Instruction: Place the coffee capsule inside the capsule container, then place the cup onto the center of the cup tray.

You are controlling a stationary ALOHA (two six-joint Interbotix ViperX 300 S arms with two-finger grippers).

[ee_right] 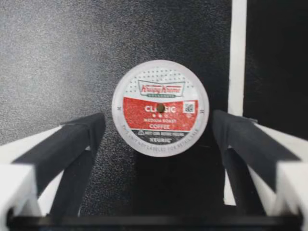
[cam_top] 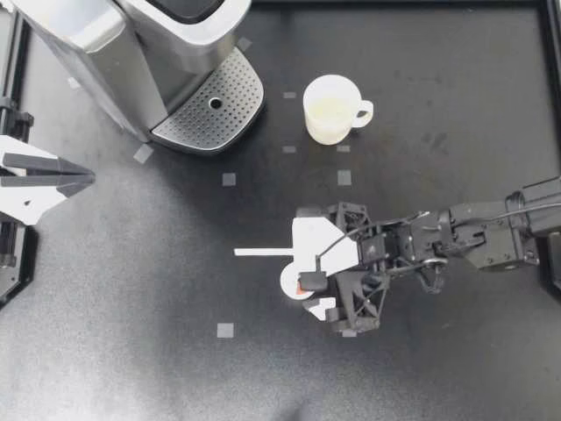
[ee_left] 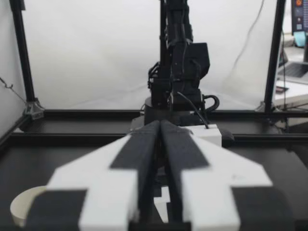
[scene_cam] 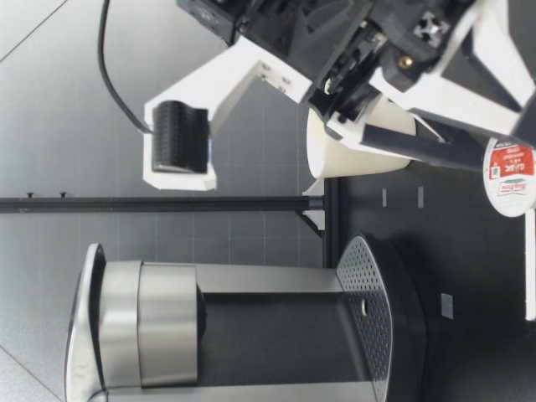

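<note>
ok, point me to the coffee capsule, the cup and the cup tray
coffee capsule [ee_right: 160, 108]: right wrist view, centre of its printed lid.
cup [cam_top: 329, 107]: top view, inside bottom of the cup.
cup tray [cam_top: 232, 96]: top view, perforated plate, beside its hole.

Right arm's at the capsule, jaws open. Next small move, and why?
Probably close my right gripper on the coffee capsule. The right wrist view shows it centred between the open jaws, with a gap on each side and nothing gripped yet. Its height is hard to judge, so dip slightly first if needed.
</note>
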